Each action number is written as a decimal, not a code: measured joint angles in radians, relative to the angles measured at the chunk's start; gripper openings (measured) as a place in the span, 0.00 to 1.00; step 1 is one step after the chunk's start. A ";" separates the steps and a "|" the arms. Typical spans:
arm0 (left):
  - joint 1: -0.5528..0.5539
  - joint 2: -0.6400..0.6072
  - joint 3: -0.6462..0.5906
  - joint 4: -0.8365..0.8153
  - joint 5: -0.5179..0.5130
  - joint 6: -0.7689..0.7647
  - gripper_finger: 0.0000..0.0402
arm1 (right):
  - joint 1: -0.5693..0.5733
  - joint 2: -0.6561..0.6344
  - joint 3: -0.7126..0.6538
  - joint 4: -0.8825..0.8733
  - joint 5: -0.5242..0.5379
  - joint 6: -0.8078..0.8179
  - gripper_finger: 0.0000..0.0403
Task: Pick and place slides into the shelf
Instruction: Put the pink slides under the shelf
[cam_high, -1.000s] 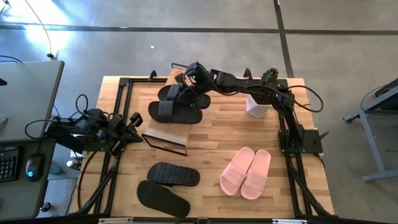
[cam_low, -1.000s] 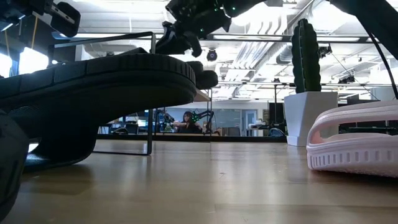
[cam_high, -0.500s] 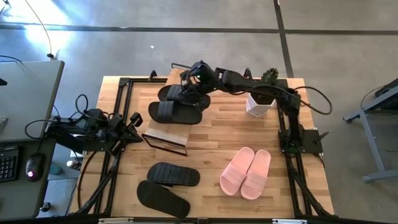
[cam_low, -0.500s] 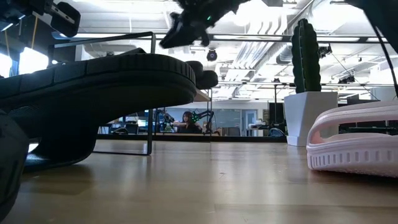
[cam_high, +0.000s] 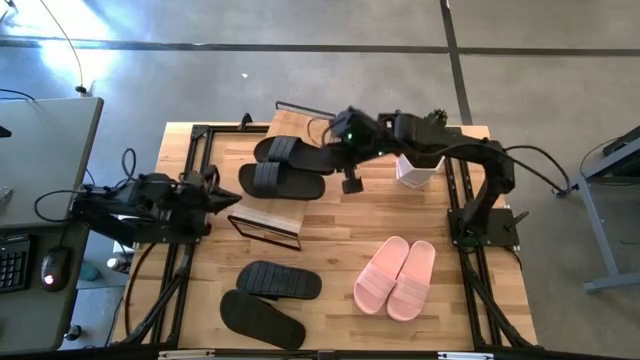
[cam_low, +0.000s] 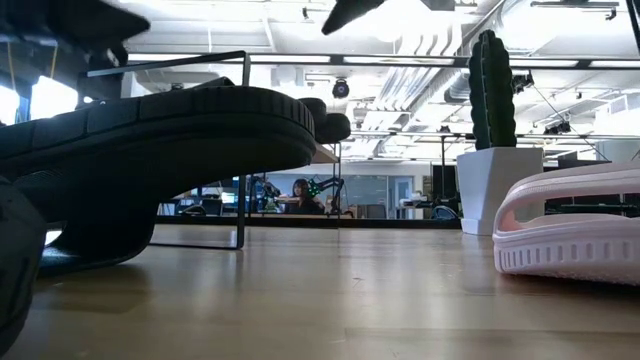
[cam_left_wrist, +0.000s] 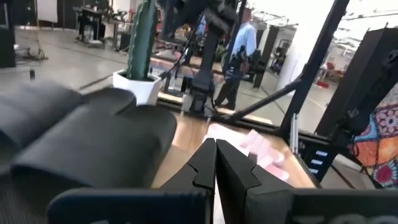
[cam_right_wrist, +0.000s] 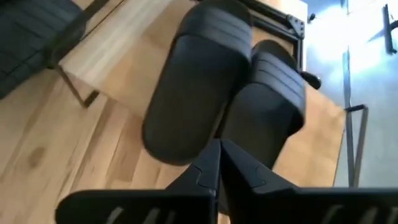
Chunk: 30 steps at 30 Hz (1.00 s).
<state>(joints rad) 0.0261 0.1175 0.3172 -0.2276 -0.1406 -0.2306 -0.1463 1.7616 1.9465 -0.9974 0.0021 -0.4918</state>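
White cactus pot beside black slides, shelf near

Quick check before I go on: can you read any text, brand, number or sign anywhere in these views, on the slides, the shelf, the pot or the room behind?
No readable text in any view.
Black slides, pink slides: no brand or marking shows.
Shelf, white pot: plain.
Keyboard at the high view's left edge: keys too small to read.
Room behind, low view: nothing legible.

No text, label, brand or number can be read anywhere here
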 joint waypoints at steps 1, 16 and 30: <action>0.000 0.013 0.021 -0.020 -0.008 0.004 0.00 | 0.017 -0.001 -0.010 0.014 0.009 0.007 0.00; 0.000 0.125 0.199 -0.325 -0.171 -0.058 0.00 | 0.185 -0.526 -0.984 0.960 0.320 0.368 0.00; 0.001 0.317 0.260 -0.686 -0.507 -0.398 0.00 | 0.144 -0.352 -1.208 1.277 0.319 0.514 0.00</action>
<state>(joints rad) 0.0269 0.4350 0.5769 -0.9137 -0.6479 -0.6290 -0.0026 1.4098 0.7381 0.2800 0.3210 0.0224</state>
